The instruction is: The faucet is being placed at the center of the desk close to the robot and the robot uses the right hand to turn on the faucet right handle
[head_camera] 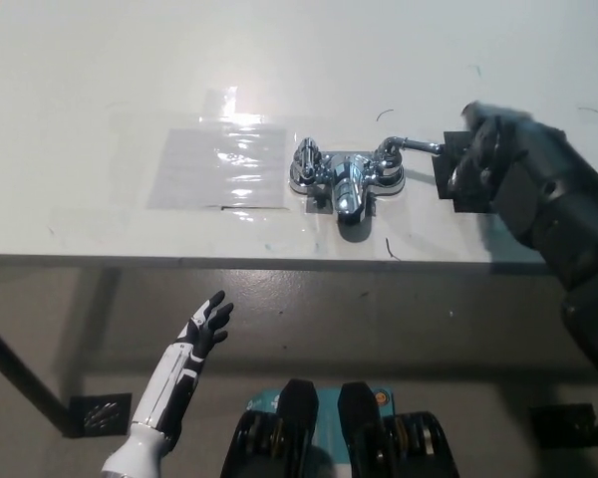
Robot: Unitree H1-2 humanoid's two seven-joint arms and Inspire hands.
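Observation:
A chrome two-handle faucet [345, 184] stands on the white desk [100, 90] near its front edge, spout pointing toward me. Its right handle [407, 147] is a thin lever that sticks out to the picture's right. My black right hand [481, 164] is at the lever's tip, touching it or nearly so; the hand is blurred and its grip is unclear. The faucet's left handle [307, 159] stands untouched. My white left hand [201, 334] rests low at the lower left, below the desk edge, open with fingers spread.
A clear plastic sheet [219, 164] lies flat on the desk left of the faucet. A black square patch [461, 199] shows on the desk under my right hand. The desk's front edge [179, 257] runs across the middle of the picture.

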